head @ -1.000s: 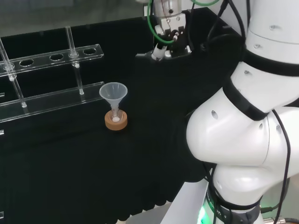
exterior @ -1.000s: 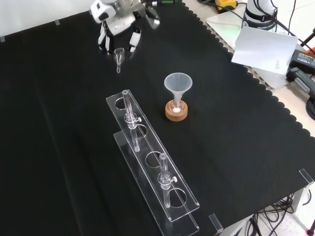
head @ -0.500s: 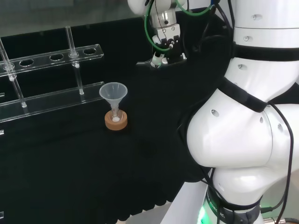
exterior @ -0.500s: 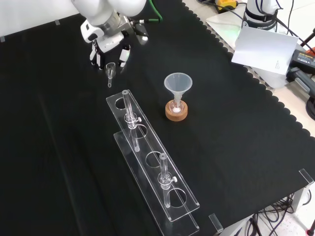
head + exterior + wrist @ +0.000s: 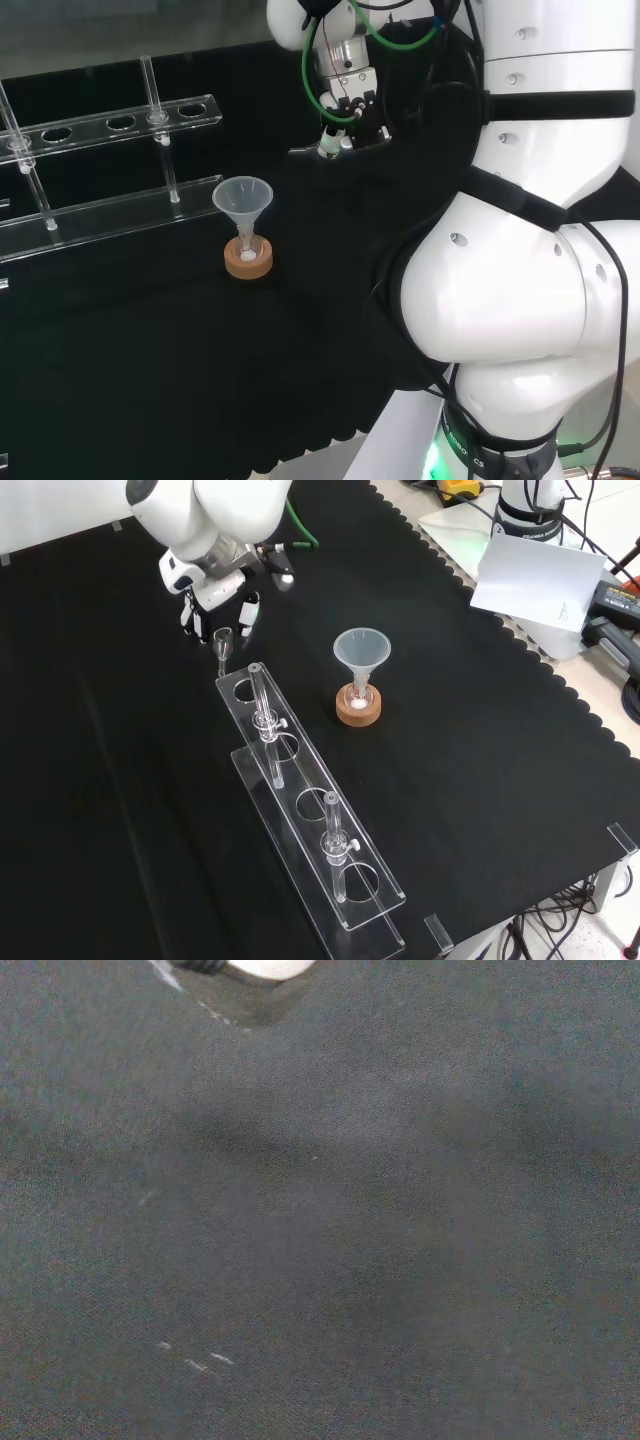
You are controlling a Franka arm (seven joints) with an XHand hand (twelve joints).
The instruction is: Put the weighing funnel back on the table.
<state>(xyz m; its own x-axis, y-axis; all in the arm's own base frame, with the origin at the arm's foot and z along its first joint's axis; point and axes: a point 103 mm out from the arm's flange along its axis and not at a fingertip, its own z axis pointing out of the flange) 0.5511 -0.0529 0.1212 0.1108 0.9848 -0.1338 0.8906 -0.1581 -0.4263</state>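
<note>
Clear plastic and scoop-shaped, the small weighing funnel (image 5: 222,638) hangs stem down between the dark fingers (image 5: 247,612) of the black and white hand (image 5: 212,582), which we see curled down and pinching it. We cannot tell whether its stem touches the black-cloth tabletop (image 5: 120,780). In the front view it is just beyond the far end of the clear acrylic tube rack (image 5: 297,777), left of the big cone-shaped funnel (image 5: 360,650).

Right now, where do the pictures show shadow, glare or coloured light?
Wrist view: a soft shadow darkens the cloth. Front view: the edges of the clear rack catch light, the white sheet is brightest. Head view: green light glows at the arm base.
</note>
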